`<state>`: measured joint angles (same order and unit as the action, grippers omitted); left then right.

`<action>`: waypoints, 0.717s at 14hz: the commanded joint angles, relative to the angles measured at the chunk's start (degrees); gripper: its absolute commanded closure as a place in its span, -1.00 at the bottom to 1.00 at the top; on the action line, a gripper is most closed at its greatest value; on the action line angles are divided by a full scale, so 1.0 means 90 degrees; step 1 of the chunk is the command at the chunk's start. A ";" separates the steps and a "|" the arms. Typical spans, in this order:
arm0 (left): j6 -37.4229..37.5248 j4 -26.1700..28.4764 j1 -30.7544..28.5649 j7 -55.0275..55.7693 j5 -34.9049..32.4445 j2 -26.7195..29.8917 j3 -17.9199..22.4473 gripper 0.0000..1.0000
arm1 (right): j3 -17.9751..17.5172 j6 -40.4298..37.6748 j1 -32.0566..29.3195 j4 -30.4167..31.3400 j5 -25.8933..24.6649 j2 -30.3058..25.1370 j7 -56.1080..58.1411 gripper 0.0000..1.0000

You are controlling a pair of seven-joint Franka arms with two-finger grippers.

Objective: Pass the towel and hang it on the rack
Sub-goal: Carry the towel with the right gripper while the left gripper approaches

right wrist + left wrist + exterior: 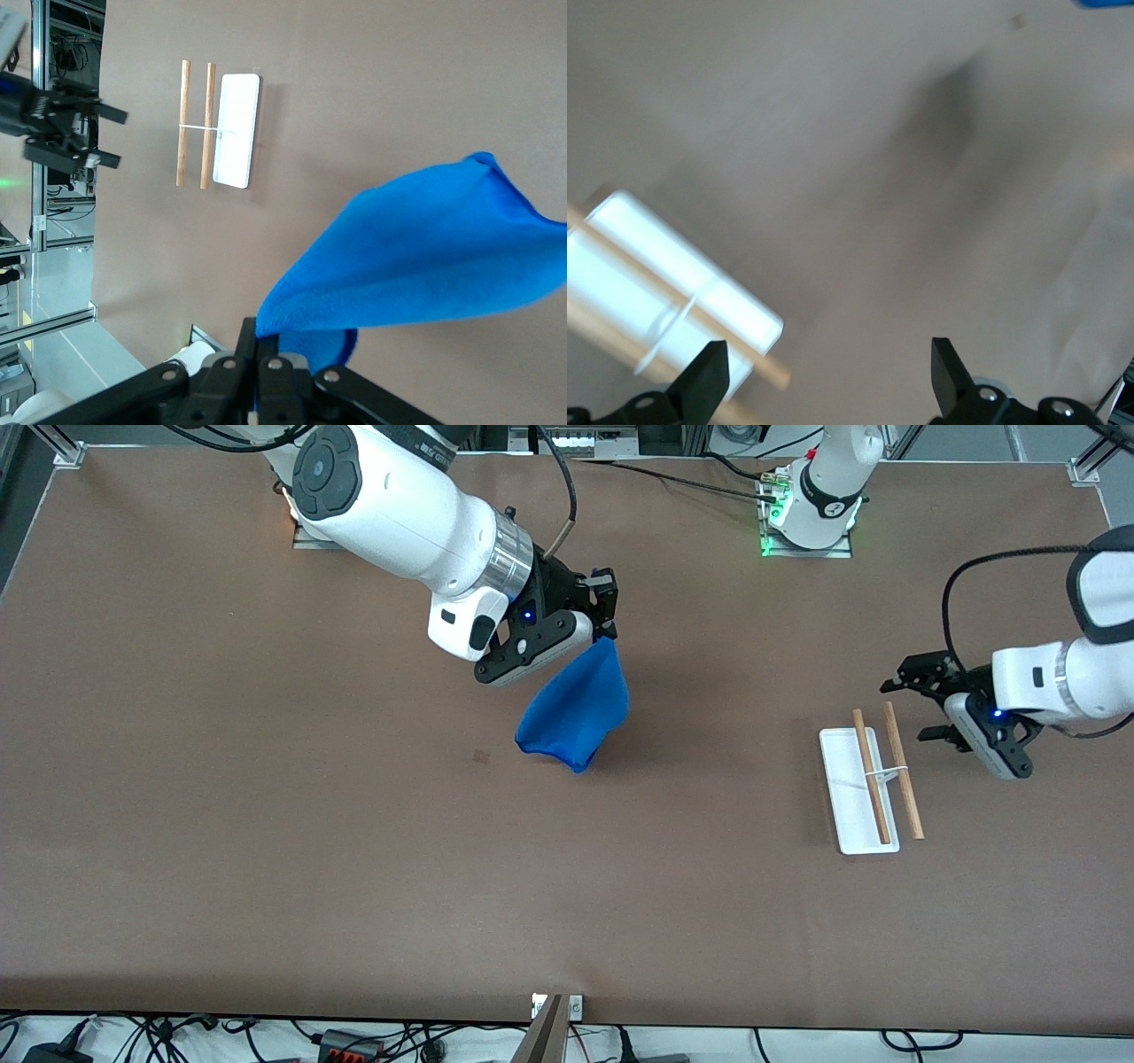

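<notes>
Towel (576,708) hangs pinched in the right gripper (605,631) for handover, while the left gripper (921,707) moves open-jawed near the rack (873,790).

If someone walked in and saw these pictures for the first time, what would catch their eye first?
The bright blue towel stands out at once, dangling by one corner from the right hand, which is shut on it over the middle of the brown table. Next comes the rack toward the left arm's end, with the open left hand moving through the air near it.
</notes>
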<state>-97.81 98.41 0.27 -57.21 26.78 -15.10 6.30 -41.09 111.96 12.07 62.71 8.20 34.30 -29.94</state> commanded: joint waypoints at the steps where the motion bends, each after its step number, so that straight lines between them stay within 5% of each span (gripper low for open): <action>1: -0.0186 -0.0085 -0.0020 -0.1305 0.0936 -0.0653 -0.0007 -1.00 | -0.0024 0.0001 0.0085 -0.0190 -0.0042 0.0095 -0.0150 1.00; 10: -0.0245 0.0062 0.0155 -0.3111 0.3310 -0.1690 -0.0973 -1.00 | -0.0004 0.0263 0.0134 -0.0034 -0.0042 0.0251 -0.0160 1.00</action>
<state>-99.72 99.07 1.54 -78.16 51.46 -28.95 -1.64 -41.09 112.31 12.48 62.85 8.15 35.80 -30.10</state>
